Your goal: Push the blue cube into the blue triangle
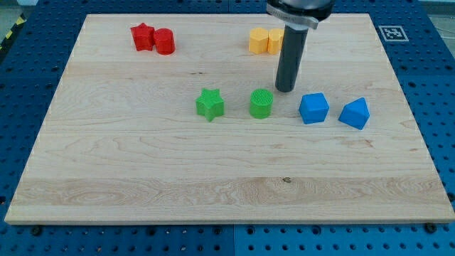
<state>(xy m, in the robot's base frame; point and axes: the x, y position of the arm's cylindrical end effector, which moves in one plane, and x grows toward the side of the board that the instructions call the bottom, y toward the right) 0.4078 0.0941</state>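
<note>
Wooden counter [142, 163] on blue pegboard. Our arm carries no claw, only a rod; our tip [286, 89] rests at ten o'clock from the blue cube [313, 108], apart. We see the blue triangle [355, 113] just beside the cube, at three o'clock.

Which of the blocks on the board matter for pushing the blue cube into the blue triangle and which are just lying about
Job: blue cube; blue triangle, to its right; my tip, just above-left of the cube.
Lying about: green star; green cylinder; red star; red cylinder; two yellow blocks.
</note>
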